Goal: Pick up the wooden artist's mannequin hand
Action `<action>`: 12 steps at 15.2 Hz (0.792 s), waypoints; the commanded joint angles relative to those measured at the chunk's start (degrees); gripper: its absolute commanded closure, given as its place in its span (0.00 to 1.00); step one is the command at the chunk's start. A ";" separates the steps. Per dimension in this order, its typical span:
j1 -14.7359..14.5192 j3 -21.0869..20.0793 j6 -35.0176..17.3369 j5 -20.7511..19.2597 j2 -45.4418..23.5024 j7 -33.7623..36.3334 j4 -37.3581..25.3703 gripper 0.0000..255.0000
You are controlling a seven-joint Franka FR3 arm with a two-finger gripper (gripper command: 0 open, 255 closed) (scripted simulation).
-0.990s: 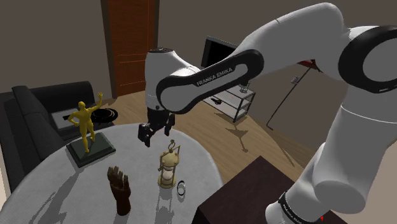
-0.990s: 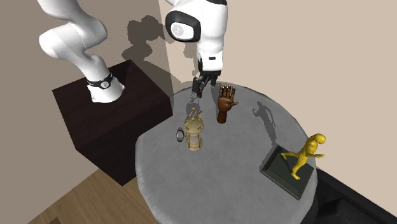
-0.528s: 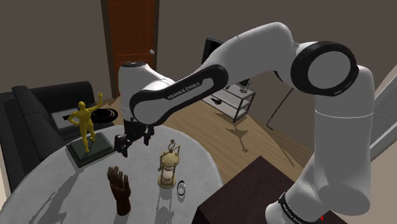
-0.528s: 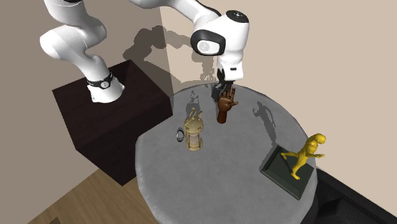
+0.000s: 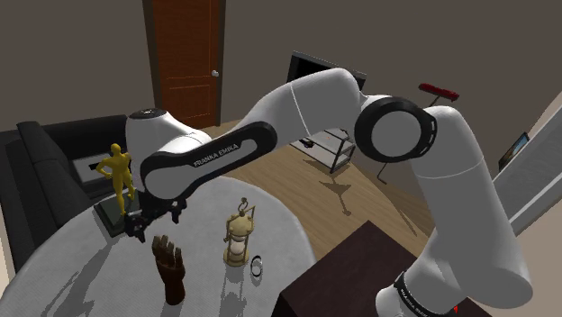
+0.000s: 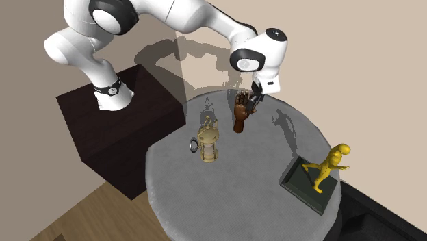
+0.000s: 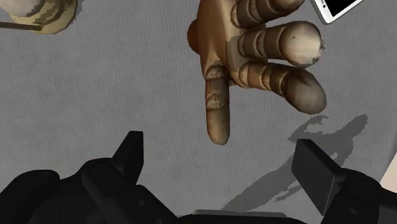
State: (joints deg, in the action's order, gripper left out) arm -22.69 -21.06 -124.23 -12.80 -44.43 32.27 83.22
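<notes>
The brown wooden mannequin hand stands upright on the round grey table, fingers pointing up. My black gripper hangs open just above and slightly behind its fingertips, not touching it. In the second exterior view the gripper sits right beside the top of the mannequin hand. In the wrist view the two fingers stand wide apart around the gripper's middle, and the mannequin hand lies just beyond them with its thumb pointing toward the gap.
A brass hourglass stands close to the hand, with a small dark ring beside it. A yellow figurine on a dark base stands farther back. The dark stand box adjoins the table. A black sofa lies behind.
The arm has swung toward the shoulder view's left and lower, carrying the gripper from behind the hourglass to just over the mannequin hand. The fingers stayed open.
</notes>
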 commanded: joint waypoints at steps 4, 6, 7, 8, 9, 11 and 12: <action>-0.71 0.53 -1.39 -0.57 -3.09 0.01 -1.74 0.00; -0.86 0.77 -2.29 -0.81 -4.05 0.07 -1.80 0.00; -0.99 0.96 -2.98 -1.00 -4.83 0.12 -1.88 0.00; -0.99 0.95 -2.99 -1.00 -4.82 0.12 -1.87 0.00; -0.99 0.96 -2.98 -1.00 -4.83 0.12 -1.88 0.00; -0.96 0.94 -3.02 -0.99 -4.71 0.13 -1.71 1.00; -0.95 0.94 -3.05 -0.99 -4.68 0.14 -1.66 1.00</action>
State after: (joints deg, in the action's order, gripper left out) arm -23.64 -20.12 -127.25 -13.78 -49.09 32.40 81.53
